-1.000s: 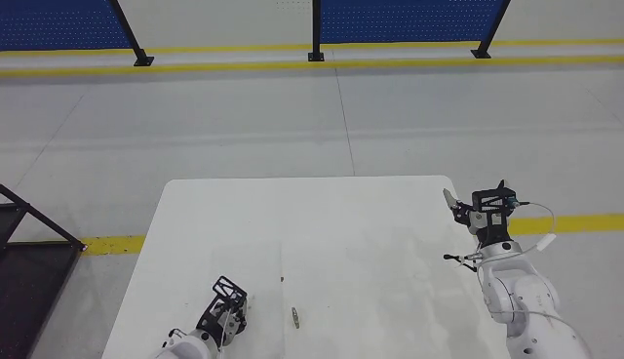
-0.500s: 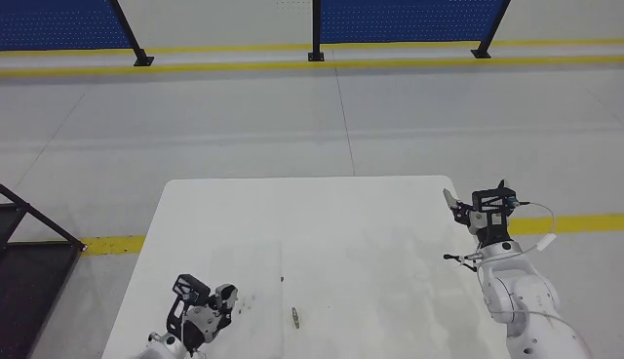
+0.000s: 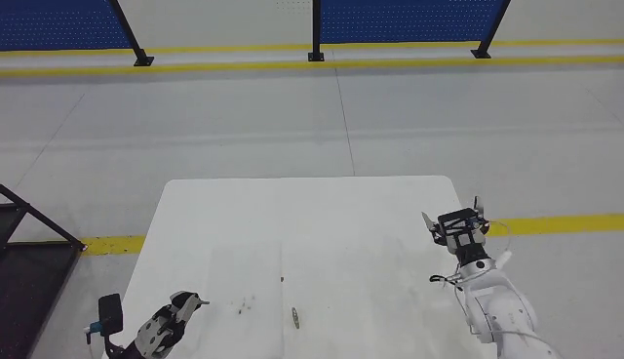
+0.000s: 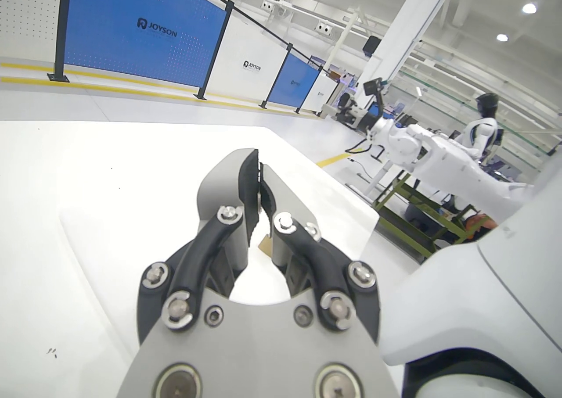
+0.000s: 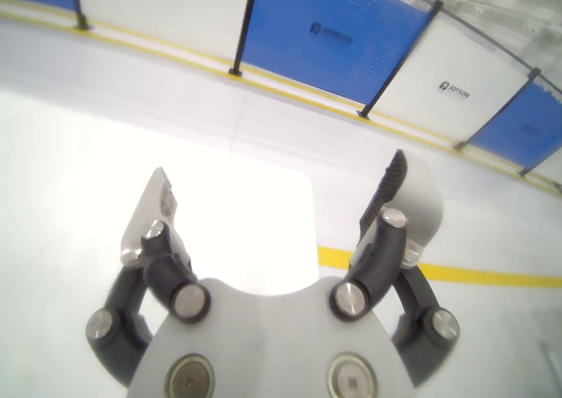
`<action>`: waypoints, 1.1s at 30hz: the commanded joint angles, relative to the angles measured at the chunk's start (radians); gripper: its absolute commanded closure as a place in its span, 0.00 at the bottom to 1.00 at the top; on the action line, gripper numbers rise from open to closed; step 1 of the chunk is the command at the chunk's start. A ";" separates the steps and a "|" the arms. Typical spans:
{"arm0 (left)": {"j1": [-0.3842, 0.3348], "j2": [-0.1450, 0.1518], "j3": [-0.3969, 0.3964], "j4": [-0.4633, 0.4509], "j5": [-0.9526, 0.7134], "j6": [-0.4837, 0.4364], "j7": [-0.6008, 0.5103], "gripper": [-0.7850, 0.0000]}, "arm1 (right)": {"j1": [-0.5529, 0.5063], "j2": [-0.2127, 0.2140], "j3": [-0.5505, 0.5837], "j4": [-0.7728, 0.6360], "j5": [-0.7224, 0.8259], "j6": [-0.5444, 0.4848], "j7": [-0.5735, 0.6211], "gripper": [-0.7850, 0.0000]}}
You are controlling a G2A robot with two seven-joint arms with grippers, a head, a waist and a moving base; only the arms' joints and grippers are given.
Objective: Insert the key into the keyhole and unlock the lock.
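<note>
White rectangular tabletop (image 3: 322,222) carries a small slim grey metal piece (image 3: 294,314) close to its near edge, too small to tell as key or lock. A tiny dark speck (image 3: 282,280) lies just beyond it. The left gripper (image 4: 259,166) is raised above the table's near left corner, well apart from the piece, its ridged black pads (image 4: 251,198) pressed together with nothing seen between them. The right gripper (image 5: 279,167) hovers at the table's right edge, jaws spread wide and empty. Faint dark smudges (image 3: 244,305) mark the surface. Beyond, a pale grey floor (image 3: 341,125) with yellow lines (image 3: 292,64) runs to blue and white fence panels (image 3: 409,3).
</note>
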 commanded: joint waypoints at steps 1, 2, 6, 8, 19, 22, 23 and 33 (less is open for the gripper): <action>0.000 0.000 -0.001 0.000 -0.001 0.000 -0.001 1.00 | -0.050 -0.001 -0.049 -0.027 -0.069 -0.015 -0.012 0.00; 0.000 0.000 -0.001 0.000 -0.001 0.000 -0.001 1.00 | -0.081 -0.001 -0.084 -0.044 -0.093 -0.041 -0.018 0.00; 0.000 0.000 -0.001 0.000 -0.001 0.000 -0.001 1.00 | -0.167 0.000 -0.190 -0.091 -0.217 -0.093 -0.043 0.00; 0.000 0.000 -0.001 0.000 -0.001 0.000 -0.001 1.00 | -0.187 -0.002 -0.245 -0.096 -0.262 -0.100 -0.048 0.00; 0.000 0.000 -0.001 0.000 -0.001 0.000 -0.001 1.00 | -0.051 -0.042 -0.489 0.031 -0.158 -0.213 0.120 0.00; 0.000 0.000 -0.001 0.000 -0.001 0.000 -0.001 1.00 | -0.013 -0.053 -0.535 0.068 -0.118 -0.222 0.140 0.00; 0.000 0.000 -0.001 0.000 -0.001 0.000 -0.001 1.00 | -0.004 -0.057 -0.546 0.076 -0.104 -0.222 0.145 0.00; 0.000 0.000 -0.001 0.000 -0.001 0.000 -0.001 1.00 | 0.052 -0.077 -0.621 0.126 0.001 -0.233 0.183 0.18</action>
